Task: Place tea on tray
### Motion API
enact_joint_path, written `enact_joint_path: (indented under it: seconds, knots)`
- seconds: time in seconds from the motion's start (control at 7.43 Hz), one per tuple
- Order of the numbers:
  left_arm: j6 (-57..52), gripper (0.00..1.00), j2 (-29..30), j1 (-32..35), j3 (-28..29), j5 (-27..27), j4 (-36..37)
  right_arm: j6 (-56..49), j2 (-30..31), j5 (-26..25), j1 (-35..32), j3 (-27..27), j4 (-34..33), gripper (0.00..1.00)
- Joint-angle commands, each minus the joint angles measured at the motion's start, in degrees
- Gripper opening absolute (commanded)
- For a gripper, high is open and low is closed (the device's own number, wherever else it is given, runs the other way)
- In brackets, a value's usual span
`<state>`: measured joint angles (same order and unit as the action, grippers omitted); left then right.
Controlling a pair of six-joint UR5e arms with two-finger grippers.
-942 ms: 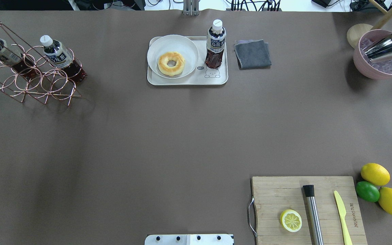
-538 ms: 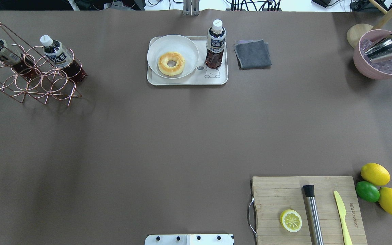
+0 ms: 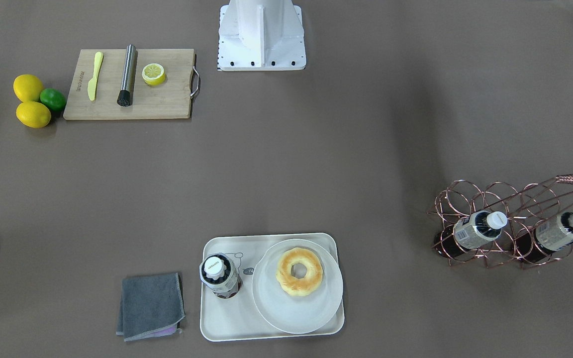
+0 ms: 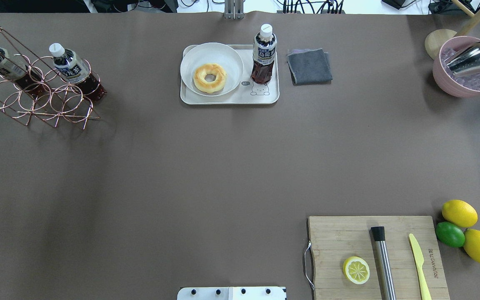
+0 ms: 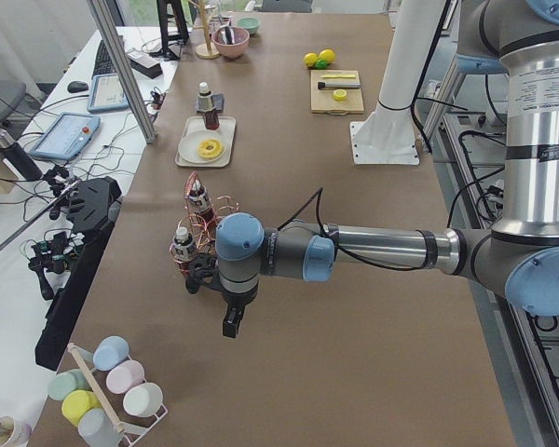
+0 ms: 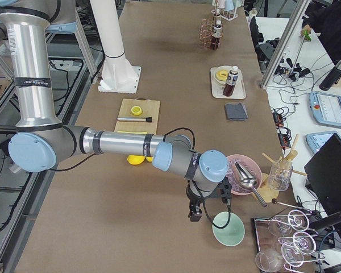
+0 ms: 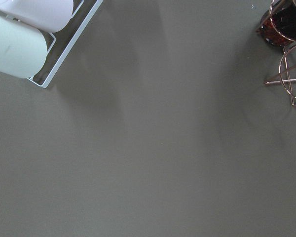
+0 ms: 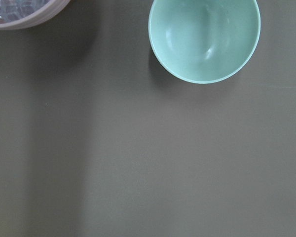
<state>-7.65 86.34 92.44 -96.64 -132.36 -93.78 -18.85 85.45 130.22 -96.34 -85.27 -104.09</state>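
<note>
One tea bottle (image 4: pixel 263 54) stands upright on the cream tray (image 4: pixel 229 100), right of a white plate with a donut (image 4: pixel 210 77). It also shows in the front view (image 3: pixel 219 277), on the tray (image 3: pixel 227 323). Two like bottles (image 4: pixel 73 68) (image 4: pixel 4 66) lie in a copper wire rack (image 4: pixel 36 104) at the far left. My left gripper (image 5: pixel 231 326) hangs near that rack, seen only in the left side view. My right gripper (image 6: pixel 194 215) hangs beside a green bowl (image 6: pixel 227 228), seen only in the right side view. I cannot tell whether either is open or shut.
A grey cloth (image 4: pixel 309 66) lies right of the tray. A cutting board (image 4: pixel 375 256) holds a lemon half, a muddler and a yellow knife, with lemons and a lime (image 4: pixel 450 234) beside it. A pink ice bowl (image 4: pixel 467 73) stands far right. Pastel cups (image 7: pixel 19 44) sit in a rack.
</note>
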Motion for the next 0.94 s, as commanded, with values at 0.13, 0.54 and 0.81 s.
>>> enact_joint_path:
  seconds: [0.13, 0.54, 0.81]
  knots:
    - [0.0, 0.98, 0.14, 0.03, 0.22, 0.08, 0.0, -0.05, -0.2, 0.56, -0.42, -0.42, 0.03, 1.0]
    - [0.0, 0.98, -0.03, 0.03, 0.4, 0.08, 0.0, 0.48, -0.64, 0.47, -0.42, -0.43, 0.03, 1.0]
    - [0.0, 0.98, 0.23, -0.06, 0.83, 0.08, 0.0, 0.39, -0.55, 0.47, -0.42, -0.51, 0.03, 1.0]
